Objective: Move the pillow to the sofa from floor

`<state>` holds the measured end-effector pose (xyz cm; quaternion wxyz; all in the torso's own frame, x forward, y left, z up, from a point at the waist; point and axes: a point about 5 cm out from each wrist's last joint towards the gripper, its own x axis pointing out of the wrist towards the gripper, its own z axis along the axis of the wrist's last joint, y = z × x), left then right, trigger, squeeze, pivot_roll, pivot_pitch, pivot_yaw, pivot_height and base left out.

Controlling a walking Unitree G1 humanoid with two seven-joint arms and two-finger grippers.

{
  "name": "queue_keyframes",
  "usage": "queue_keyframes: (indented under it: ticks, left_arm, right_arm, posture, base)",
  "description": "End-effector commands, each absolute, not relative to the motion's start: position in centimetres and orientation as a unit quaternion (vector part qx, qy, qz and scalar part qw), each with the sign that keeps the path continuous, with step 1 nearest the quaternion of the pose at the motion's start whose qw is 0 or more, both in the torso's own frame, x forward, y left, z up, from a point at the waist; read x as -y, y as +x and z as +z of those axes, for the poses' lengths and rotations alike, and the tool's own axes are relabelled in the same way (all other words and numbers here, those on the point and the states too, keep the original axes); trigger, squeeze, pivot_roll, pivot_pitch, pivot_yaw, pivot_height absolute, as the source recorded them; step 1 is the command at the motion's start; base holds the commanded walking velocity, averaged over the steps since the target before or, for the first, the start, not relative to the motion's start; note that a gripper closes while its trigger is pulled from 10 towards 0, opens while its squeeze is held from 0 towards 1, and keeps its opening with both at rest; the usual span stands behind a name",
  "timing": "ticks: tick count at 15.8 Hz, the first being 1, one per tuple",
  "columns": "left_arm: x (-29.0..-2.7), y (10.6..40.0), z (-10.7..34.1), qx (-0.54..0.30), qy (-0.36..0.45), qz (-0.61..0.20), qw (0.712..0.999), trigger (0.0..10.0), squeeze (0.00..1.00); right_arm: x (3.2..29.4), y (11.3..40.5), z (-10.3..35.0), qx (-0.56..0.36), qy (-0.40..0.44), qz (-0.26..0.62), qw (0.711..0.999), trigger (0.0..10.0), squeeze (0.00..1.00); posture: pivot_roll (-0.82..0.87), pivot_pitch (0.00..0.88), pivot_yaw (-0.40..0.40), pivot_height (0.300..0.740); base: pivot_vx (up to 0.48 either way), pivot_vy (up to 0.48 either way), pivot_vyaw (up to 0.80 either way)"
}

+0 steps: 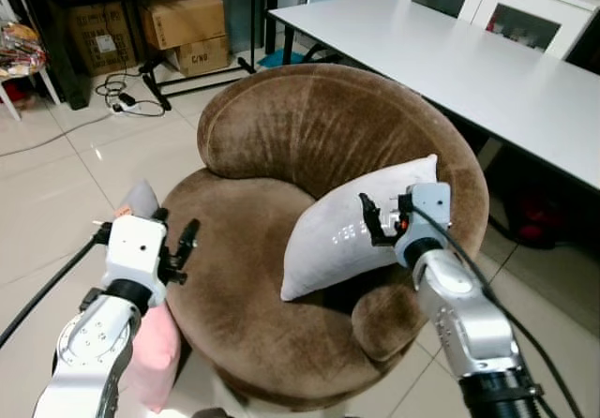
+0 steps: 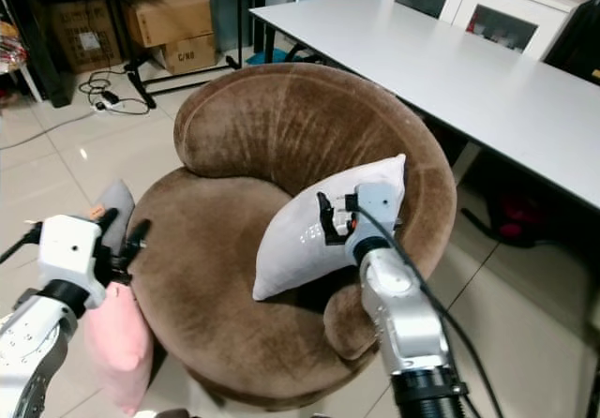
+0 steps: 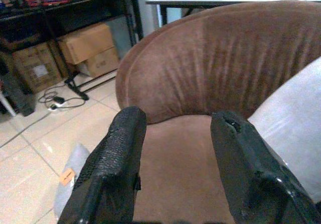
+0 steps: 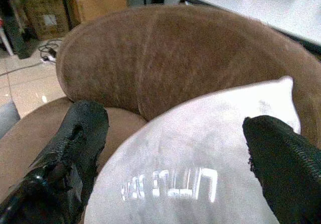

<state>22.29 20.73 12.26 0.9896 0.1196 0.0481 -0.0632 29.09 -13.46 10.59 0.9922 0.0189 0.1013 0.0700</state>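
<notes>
A light grey pillow (image 1: 337, 240) stands on edge on the seat of the round brown sofa chair (image 1: 300, 127), leaning against its right side. My right gripper (image 1: 382, 216) is at the pillow's upper right face and is open. In the right wrist view its fingers (image 4: 65, 153) are spread wide, with the pillow (image 4: 200, 153) in front of them. My left gripper (image 1: 178, 240) hovers open at the sofa's left edge, holding nothing. A pink pillow (image 1: 155, 352) and a grey pillow (image 1: 141, 198) lie on the floor beside the sofa, under my left arm.
A long white table (image 1: 450, 52) runs close behind and to the right of the sofa. Cardboard boxes (image 1: 183, 20) sit under a black shelf at the back left. Cables and a power strip (image 1: 122, 99) lie on the tiled floor there.
</notes>
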Motion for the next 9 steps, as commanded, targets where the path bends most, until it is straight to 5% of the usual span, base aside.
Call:
queue_keyframes:
  ticks: [1,9]
  left_arm:
    - [-20.57,22.22,12.55,-0.037,0.122,-0.056,0.990,10.0,0.00]
    - [-20.69,22.44,12.45,-0.039,0.117,-0.029,0.992,10.0,0.00]
  right_arm:
    - [12.97,29.33,11.47,-0.087,0.018,0.093,0.992,10.0,1.00]
    - [12.21,29.78,12.19,-0.097,0.011,0.130,0.987,10.0,1.00]
  posture:
    - [0.05,0.000,-0.118,0.740]
    - [0.06,0.000,-0.135,0.740]
  base:
    - [0.000,0.244,0.00]
    - [0.000,0.452,0.00]
